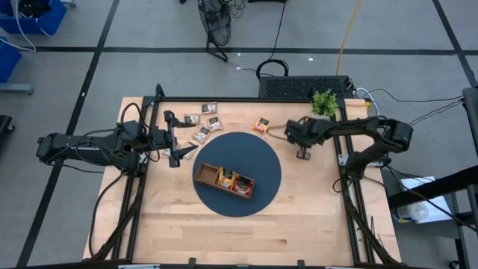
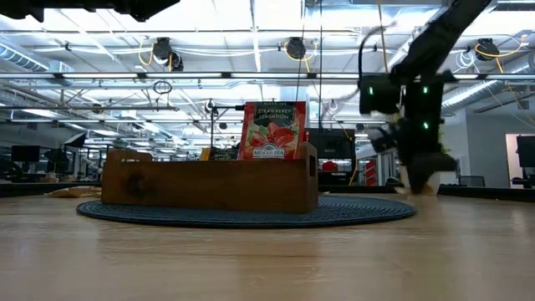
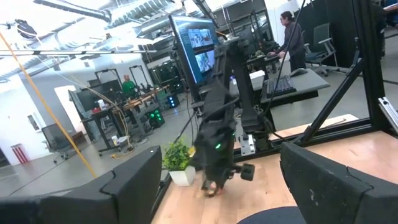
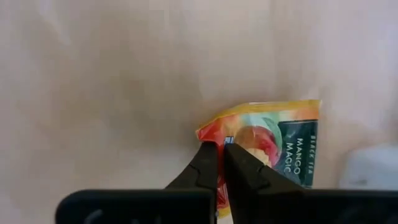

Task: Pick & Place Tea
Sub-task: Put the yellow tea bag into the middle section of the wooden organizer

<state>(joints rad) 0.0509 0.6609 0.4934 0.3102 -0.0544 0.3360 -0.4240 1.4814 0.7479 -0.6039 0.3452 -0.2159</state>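
- Left of the high view: the left gripper hovers with jaws wide and empty, near the brown-and-white tea sachets at upper centre.
- Centre: the wooden tray on the round dark mat already holds sachets.
- Right of centre: the right gripper is pinched on the edge of the orange mango sachet, which is moving with it.
- The sachet looks light, thin and floppy; an edge pinch seems best.

The table is pale, smooth wood, the tray darker matt wood, the round mat matt dark cloth, and the orange tea sachet glossy printed paper.
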